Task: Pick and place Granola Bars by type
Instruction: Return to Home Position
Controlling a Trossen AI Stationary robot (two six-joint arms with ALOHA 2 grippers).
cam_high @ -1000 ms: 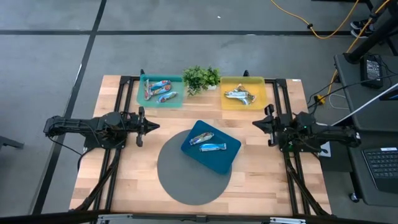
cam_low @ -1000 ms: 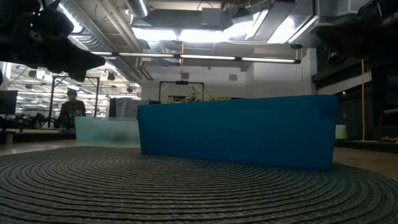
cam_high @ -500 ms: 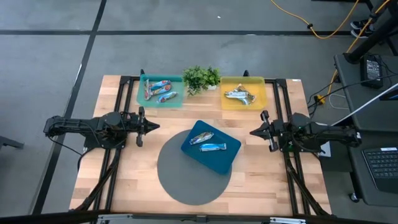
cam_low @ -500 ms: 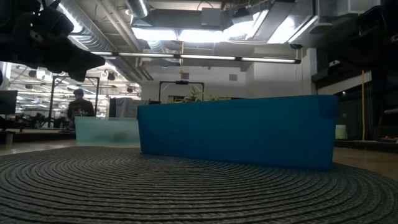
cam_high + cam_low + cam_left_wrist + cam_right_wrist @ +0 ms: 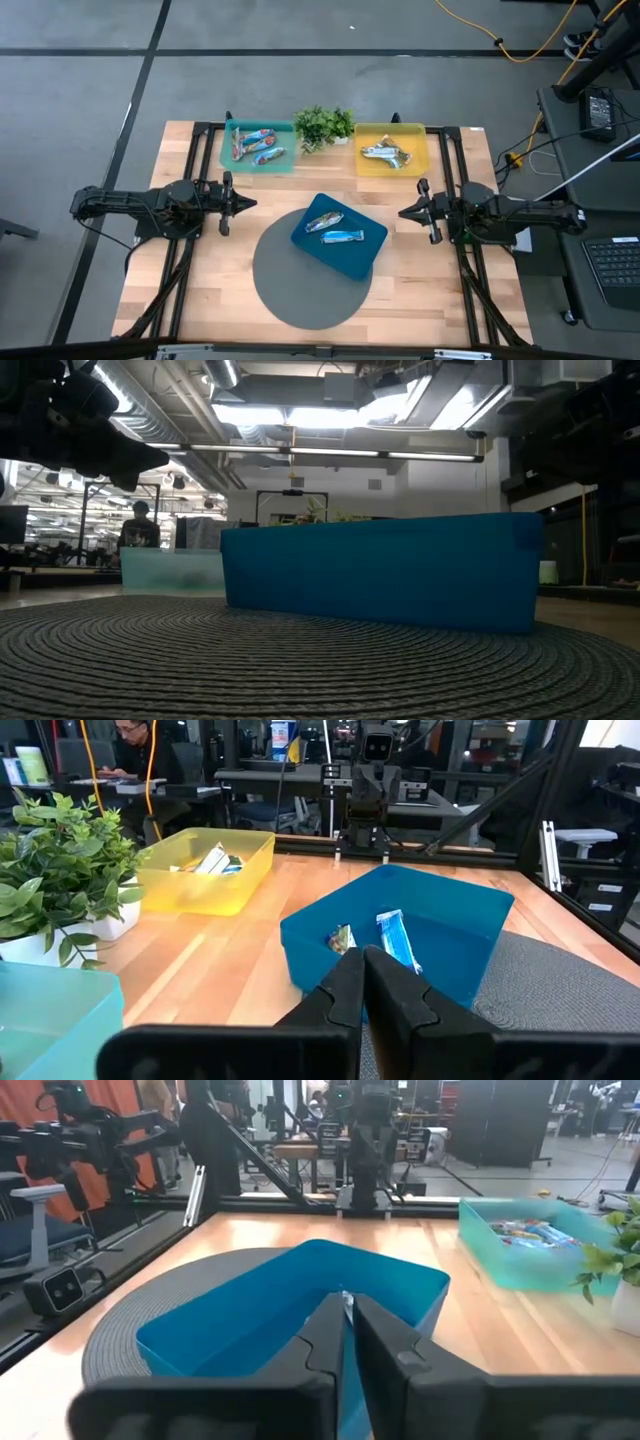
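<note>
A blue tray (image 5: 350, 252) sits on a round grey mat (image 5: 300, 285) and holds two foil bars, one (image 5: 324, 221) beside the other (image 5: 342, 236); both also show in the left wrist view (image 5: 397, 938). A teal tray (image 5: 258, 146) at the far left holds several bars, and a yellow tray (image 5: 391, 150) at the far right holds a few more. My left gripper (image 5: 245, 204) hovers shut left of the blue tray. My right gripper (image 5: 402, 213) hovers slightly open to its right, pointing at it.
A small green plant (image 5: 323, 125) stands between the teal and yellow trays at the far edge. Bare wood lies on both sides of the mat. A person (image 5: 140, 530) stands in the room far behind the table.
My right gripper has moved a little toward the table's left and near edge, closer to the blue tray, and begun to open. The person in the background has walked to the right.
</note>
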